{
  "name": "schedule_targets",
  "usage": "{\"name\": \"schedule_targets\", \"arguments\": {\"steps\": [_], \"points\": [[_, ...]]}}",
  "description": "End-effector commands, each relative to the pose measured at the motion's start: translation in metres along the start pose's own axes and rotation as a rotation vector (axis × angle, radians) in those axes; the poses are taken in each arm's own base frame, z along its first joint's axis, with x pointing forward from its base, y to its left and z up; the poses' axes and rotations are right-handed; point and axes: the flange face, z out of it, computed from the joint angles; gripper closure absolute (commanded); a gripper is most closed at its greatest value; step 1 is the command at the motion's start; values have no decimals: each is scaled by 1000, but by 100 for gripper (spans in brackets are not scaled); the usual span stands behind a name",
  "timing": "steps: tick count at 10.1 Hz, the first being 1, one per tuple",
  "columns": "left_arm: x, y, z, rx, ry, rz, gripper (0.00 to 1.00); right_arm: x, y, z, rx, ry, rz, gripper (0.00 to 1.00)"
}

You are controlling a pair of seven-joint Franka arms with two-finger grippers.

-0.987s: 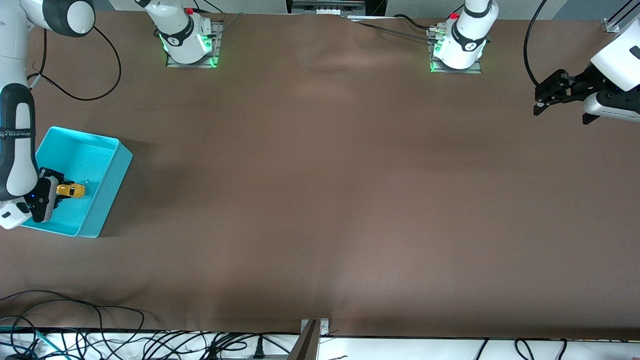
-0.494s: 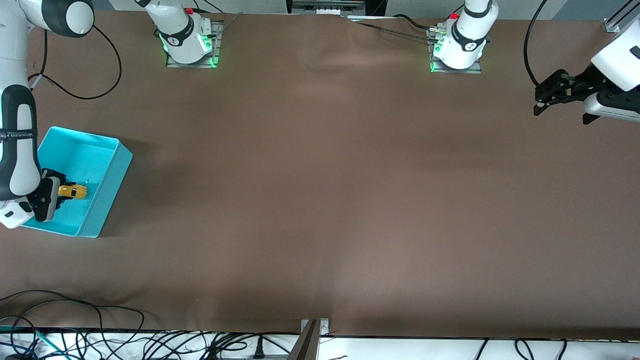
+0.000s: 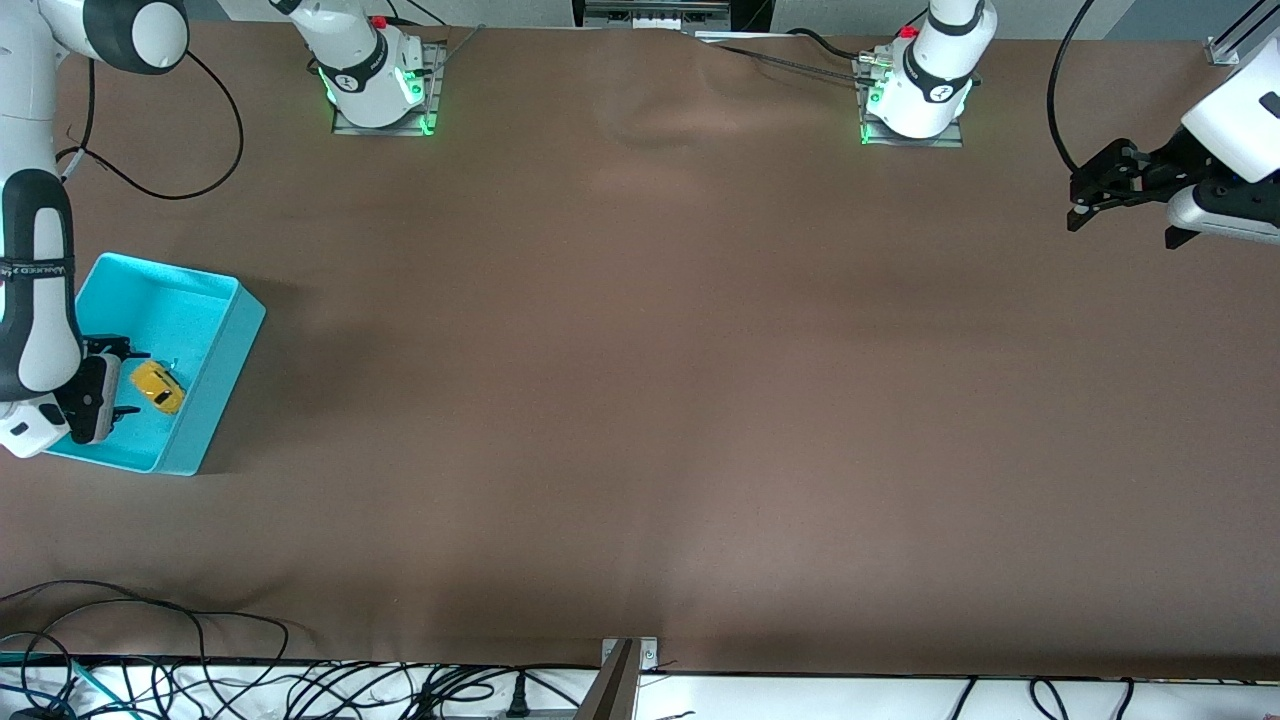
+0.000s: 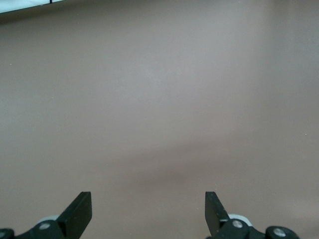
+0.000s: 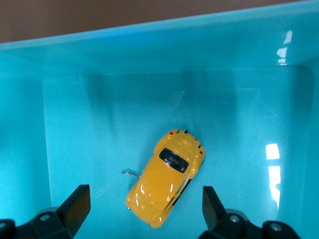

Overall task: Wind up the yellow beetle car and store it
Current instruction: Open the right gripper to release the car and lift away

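**Yellow beetle car lying in the turquoise bin**

The small glossy yellow beetle car [image 5: 166,183], rounded with dark windows, rests on the floor of the turquoise plastic bin [image 5: 149,45], lying at a slant to the walls. The right gripper [image 5: 142,209] hangs over it with its two black fingertips [image 5: 76,205] spread wide, one on each side of the car (touching neither). A thin pale sliver [image 5: 129,172] lies just beside the car.

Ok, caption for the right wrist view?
Right pincer open above the yellow beetle car lying in the turquoise bin.

A turquoise bin [image 3: 215,372] sits on the brown table [image 3: 640,400] at the right arm's end.
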Motion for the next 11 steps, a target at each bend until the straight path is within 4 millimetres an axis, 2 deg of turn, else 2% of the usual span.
{"name": "schedule_targets", "arguments": {"steps": [1,3,5,7,9,10,11], "points": [[3,3,-7,17,7,-5,0,9,-11,-36,-10,73,5,0],[3,1,-7,17,9,-10,0,20,-28,-83,-26,84,150,0],[3,-1,-7,18,9,-11,0,46,-44,-119,-24,84,236,0],[2,-3,-7,16,9,-14,0,54,-63,-158,-45,97,411,0],[2,-2,-7,16,9,-14,0,85,-81,-200,-98,102,563,0],[2,-2,-7,16,9,-13,0,105,-90,-213,-98,101,633,0],[2,-2,-7,16,7,-13,0,114,-98,-223,-95,112,700,0]]}}
